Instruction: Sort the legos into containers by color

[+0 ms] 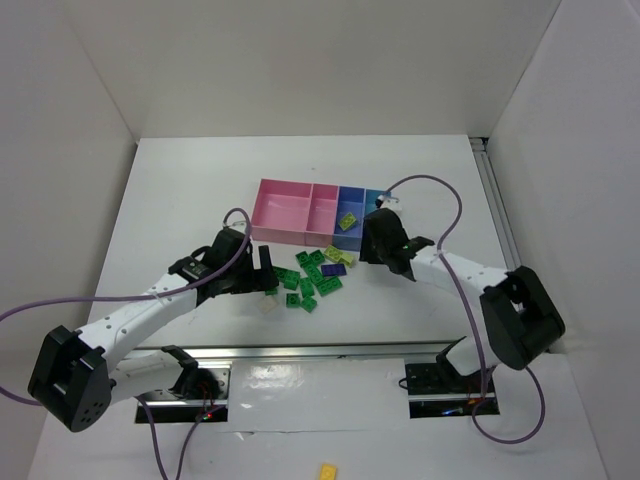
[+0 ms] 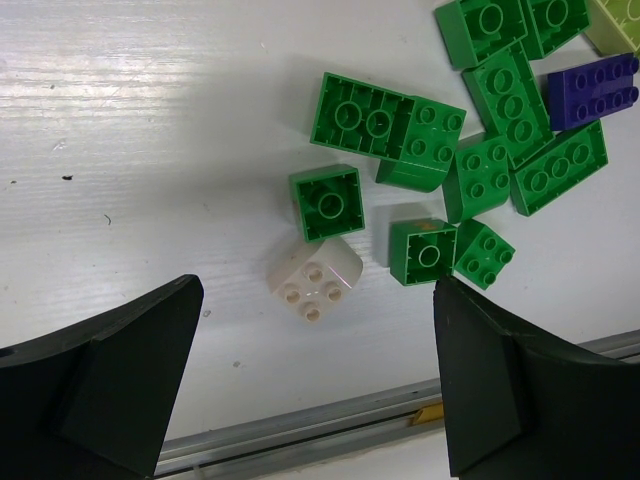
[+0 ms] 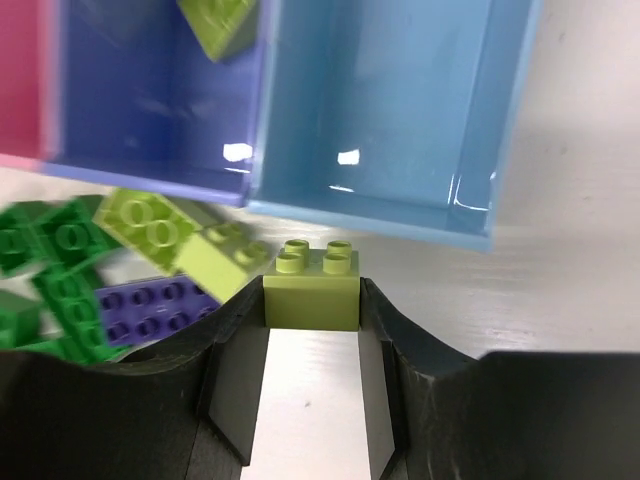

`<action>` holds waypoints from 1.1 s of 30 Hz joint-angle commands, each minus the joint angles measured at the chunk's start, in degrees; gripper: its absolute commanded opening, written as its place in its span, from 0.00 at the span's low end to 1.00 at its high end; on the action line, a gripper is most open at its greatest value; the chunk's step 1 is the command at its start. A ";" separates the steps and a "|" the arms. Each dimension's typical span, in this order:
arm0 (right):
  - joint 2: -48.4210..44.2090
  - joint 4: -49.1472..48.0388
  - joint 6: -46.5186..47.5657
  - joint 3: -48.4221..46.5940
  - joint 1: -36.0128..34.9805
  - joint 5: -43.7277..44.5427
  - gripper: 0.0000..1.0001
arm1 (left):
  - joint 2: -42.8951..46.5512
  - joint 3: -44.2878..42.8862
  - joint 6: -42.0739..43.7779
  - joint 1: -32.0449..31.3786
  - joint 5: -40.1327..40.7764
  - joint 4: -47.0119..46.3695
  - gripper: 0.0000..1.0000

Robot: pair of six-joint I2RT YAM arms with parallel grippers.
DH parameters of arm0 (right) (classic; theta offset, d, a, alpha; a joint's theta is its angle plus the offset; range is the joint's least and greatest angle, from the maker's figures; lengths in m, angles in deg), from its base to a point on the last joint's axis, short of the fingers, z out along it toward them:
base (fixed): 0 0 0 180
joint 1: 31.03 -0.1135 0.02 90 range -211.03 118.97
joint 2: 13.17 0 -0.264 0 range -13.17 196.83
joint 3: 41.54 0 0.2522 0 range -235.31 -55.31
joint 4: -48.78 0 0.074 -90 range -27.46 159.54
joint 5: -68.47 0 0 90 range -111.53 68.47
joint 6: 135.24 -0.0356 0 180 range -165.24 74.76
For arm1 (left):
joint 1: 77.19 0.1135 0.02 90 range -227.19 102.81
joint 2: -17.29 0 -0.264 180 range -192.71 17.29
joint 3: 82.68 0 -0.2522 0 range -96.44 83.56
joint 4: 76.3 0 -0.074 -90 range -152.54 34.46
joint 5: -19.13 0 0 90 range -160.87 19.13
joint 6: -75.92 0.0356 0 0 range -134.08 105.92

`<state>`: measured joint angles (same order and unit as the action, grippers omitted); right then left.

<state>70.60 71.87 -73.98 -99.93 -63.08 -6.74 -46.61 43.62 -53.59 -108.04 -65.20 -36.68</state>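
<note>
Where white walls (image 1: 300, 60) box in the white desk (image 1: 200, 190), the left claw (image 2: 315, 310) hangs with its jaws spread wide over one white brick (image 2: 315, 278), two green cubes just beside it. To the right lies the loose heap: roughly ten green legos (image 2: 365, 115), one purple brick (image 2: 592, 92) and two loose yellow-green bricks (image 3: 150, 220) touching at its right edge. Behind the heap stand four joined trays (image 1: 285, 212): two pink, then a blue tray (image 3: 150, 100) holding a single tilted brick (image 3: 220, 22) of yellow-green, then a light blue tray (image 3: 380, 100). The right claw (image 3: 312, 300) is clamped on a held yellow-green brick (image 3: 310, 295), just short of the light blue tray's near wall. A lone yellow brick (image 1: 328, 469) lies at the near edge.
</note>
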 commanded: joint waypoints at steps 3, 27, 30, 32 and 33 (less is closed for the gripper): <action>-7.92 2.28 0.34 -3.36 -1.26 3.85 0.39 | 0.00 0.48 -1.27 -0.26 -0.05 0.15 0.99; -6.24 3.86 0.35 -1.81 -7.67 5.08 0.71 | 0.00 0.48 -1.27 -1.32 0.48 0.15 0.99; -4.94 2.81 0.34 -0.20 -8.20 2.71 0.75 | 0.00 0.48 -1.27 -1.32 0.48 0.15 0.99; -3.62 2.28 0.95 0.32 -8.20 1.57 0.76 | 0.00 0.48 -1.27 -1.32 0.48 0.15 0.99; -2.13 1.58 0.96 -0.29 -8.20 1.56 0.76 | 0.00 0.48 -1.27 -1.32 0.48 0.15 0.99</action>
<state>66.40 75.56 -72.42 -99.80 -71.28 -3.99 -46.61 43.62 -53.61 -109.16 -65.13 -36.19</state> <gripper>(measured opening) 0.759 0.993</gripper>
